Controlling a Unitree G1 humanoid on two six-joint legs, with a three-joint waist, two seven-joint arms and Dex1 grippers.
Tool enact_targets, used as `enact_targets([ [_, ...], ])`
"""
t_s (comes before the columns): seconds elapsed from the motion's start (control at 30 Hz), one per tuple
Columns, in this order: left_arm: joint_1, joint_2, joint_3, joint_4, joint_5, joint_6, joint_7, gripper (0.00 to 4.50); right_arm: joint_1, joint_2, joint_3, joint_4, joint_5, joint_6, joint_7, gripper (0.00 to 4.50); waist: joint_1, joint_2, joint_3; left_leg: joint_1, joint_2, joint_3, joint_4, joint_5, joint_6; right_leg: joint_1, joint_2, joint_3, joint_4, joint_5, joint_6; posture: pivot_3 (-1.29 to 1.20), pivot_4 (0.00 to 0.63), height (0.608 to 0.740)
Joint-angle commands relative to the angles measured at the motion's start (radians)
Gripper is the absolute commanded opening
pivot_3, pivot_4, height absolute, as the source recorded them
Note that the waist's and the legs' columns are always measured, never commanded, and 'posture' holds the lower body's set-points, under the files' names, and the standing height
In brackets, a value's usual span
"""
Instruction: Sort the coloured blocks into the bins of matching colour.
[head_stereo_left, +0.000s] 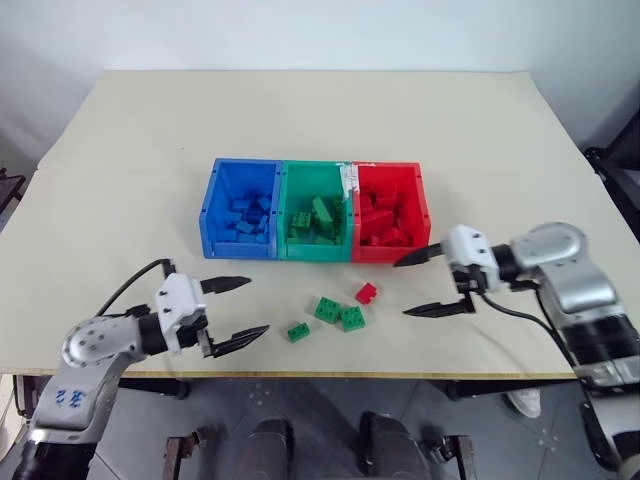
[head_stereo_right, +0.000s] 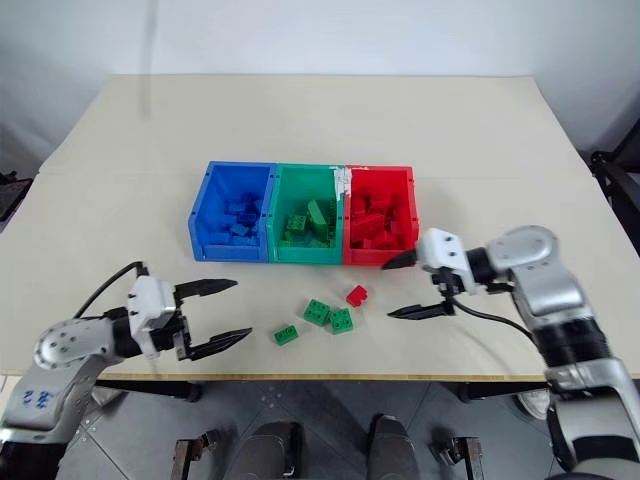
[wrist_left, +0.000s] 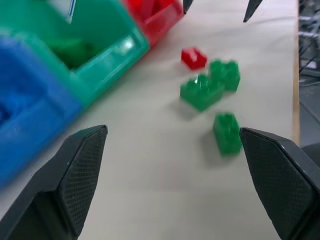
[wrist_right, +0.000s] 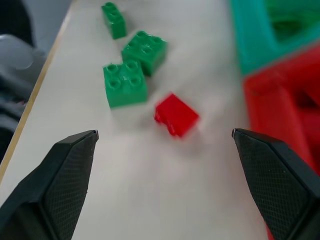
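- The right gripper (head_stereo_left: 434, 280) hangs with its two black fingers spread wide and nothing between them, aimed at the lone red block (head_stereo_left: 366, 292) just in front of the red bin (head_stereo_left: 422, 215).
- The left gripper (head_stereo_left: 235, 312) is likewise wide and empty, beside the smallest green block (head_stereo_left: 298, 331).
- Two larger green blocks (head_stereo_left: 340, 313) touch each other, close to the red one; a wide closing could likely knock them or catch one along with it.
- The small block lies near the table's front edge (head_stereo_left: 330, 375); a nudge may push it off.
- The blue bin (head_stereo_left: 208, 215), green bin (head_stereo_left: 282, 215) and red bin already hold many bricks.
- The tabletop is pale beige, with white walls behind and grey floor below.
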Motion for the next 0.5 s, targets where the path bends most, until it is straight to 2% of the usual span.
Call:
enact_targets([
  [0.03,0.043,0.007,0.059,-0.082,-0.023,0.011,0.032,4.5,-0.065,0.061,0.061,0.087,-0.067,-0.066,0.03,4.48,0.001,0.0,0.0,0.0,0.0,0.0,0.0,0.0,0.0,0.0,0.0,0.0,0.0,0.0,0.0,0.0,0.15,0.74],
  [0.3,0.092,0.007,0.092,-0.153,-0.03,0.04,0.066,4.5,-0.128,0.13,0.122,0.271,-0.165,-0.231,0.039,4.48,-0.003,0.0,0.0,0.0,0.0,0.0,0.0,-0.001,0.0,0.0,0.0,0.0,0.001,0.0,0.0,0.0,0.15,0.74],
  [0.43,0.091,0.007,0.09,-0.163,-0.029,0.046,0.075,4.5,-0.118,0.122,0.11,0.268,-0.146,-0.244,0.07,3.31,-0.004,0.0,0.0,0.0,0.0,0.0,0.0,-0.001,0.0,0.0,0.0,0.0,0.001,0.0,0.0,0.0,0.15,0.74],
  [0.5,0.08,0.005,0.082,-0.162,-0.028,0.048,0.077,4.5,-0.101,0.106,0.099,0.245,-0.127,-0.234,0.084,2.53,-0.004,0.0,0.0,0.0,0.0,0.0,0.0,-0.001,0.0,0.0,0.0,0.0,0.001,0.0,0.0,0.0,0.15,0.74],
])
